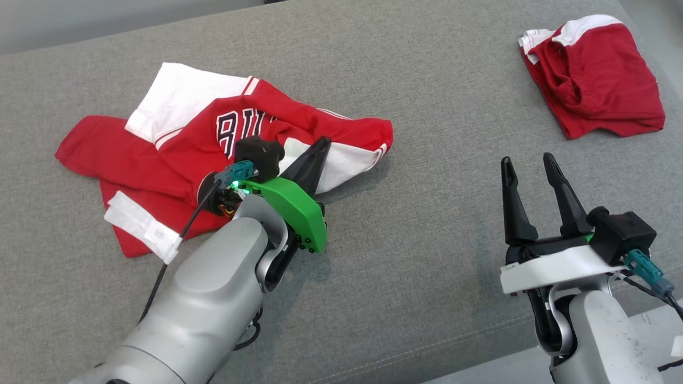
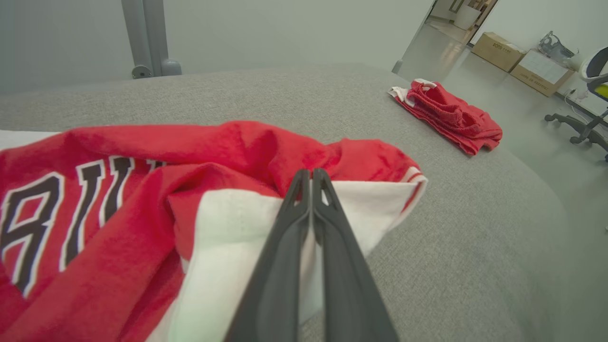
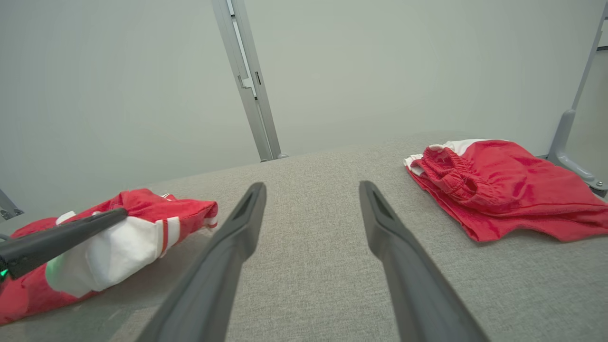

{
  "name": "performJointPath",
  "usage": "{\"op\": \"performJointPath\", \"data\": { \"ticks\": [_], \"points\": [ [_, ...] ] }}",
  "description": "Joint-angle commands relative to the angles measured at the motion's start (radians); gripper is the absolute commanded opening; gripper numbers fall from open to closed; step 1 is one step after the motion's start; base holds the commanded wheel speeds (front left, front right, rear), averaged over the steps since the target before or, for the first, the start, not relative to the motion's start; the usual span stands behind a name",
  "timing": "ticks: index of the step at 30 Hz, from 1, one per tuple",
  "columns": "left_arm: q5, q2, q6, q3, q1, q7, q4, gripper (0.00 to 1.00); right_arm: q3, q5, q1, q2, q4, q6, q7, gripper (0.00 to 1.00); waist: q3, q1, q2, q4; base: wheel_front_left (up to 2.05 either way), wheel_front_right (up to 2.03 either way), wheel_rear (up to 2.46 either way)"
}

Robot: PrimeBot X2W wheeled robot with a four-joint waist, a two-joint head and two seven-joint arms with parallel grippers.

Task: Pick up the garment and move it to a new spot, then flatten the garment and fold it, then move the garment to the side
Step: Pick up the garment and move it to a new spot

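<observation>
The left end effector has its two dark fingers pressed flat together, with no gap showing between them in the left wrist view. The tips rest on the white panel of the jersey, right where that panel meets a raised red fold. No cloth is caught between the tips. Seen from the right wrist, the closed fingers reach in from the left and lie across the same white patch.

The right end effector is spread wide, fingers well apart and holding nothing. It hovers over bare grey fabric, touching neither garment, and in its own wrist view only the grey surface shows between the tips.

The jersey lies crumpled on the left part of the desk, red with white sleeves and trim and dark lettering edged in white. One white sleeve is spread toward the far edge, and a white tag hangs on the left arm's cable at the near left.

A pair of red shorts with a white waistband sits bunched at the far right corner of the desk, well apart from the jersey and both end effectors.

Beyond the desk, the left wrist view shows cardboard boxes and an office chair on the floor.
</observation>
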Motion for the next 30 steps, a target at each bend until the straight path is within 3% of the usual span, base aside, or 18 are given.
{"op": "performJointPath", "data": {
  "ticks": [1,2,3,4,18,30],
  "points": [
    [0.024,-0.01,-0.006,0.019,0.021,-0.004,0.016,0.0,-0.001,0.001,0.006,-0.002,0.003,-0.001,-0.003,1.0,-0.003,0.0001,0.0099,-0.003,0.0,0.0,0.0],
    [0.035,-0.016,-0.006,0.035,0.03,-0.004,0.024,0.42,-0.003,0.0,0.008,-0.002,0.006,-0.001,-0.003,1.0,-0.006,0.0001,0.0099,-0.003,0.0,0.0,0.0],
    [0.045,-0.021,-0.008,0.045,0.039,-0.004,0.03,0.95,-0.005,-0.002,0.01,-0.002,0.008,-0.001,-0.003,1.0,-0.009,0.0001,0.0099,-0.002,0.0,0.0,0.0],
    [0.061,-0.026,-0.009,0.051,0.045,-0.003,0.035,1.0,-0.007,-0.004,0.012,-0.002,0.009,-0.001,-0.003,1.0,-0.014,0.0001,0.0099,0.0,0.0,0.0,0.0],
    [0.186,-0.048,-0.027,0.122,0.156,-0.003,0.002,1.0,-0.03,-0.031,0.048,-0.003,0.014,-0.001,-0.003,1.0,-0.087,0.0001,0.0099,0.068,0.0,0.0,0.0],
    [0.373,-0.008,0.004,0.356,0.366,-0.003,-0.184,1.0,-0.041,-0.052,0.108,-0.002,0.036,-0.001,-0.004,1.0,-0.18,0.0001,0.0099,0.113,0.0,0.0,0.0]
  ]
}}
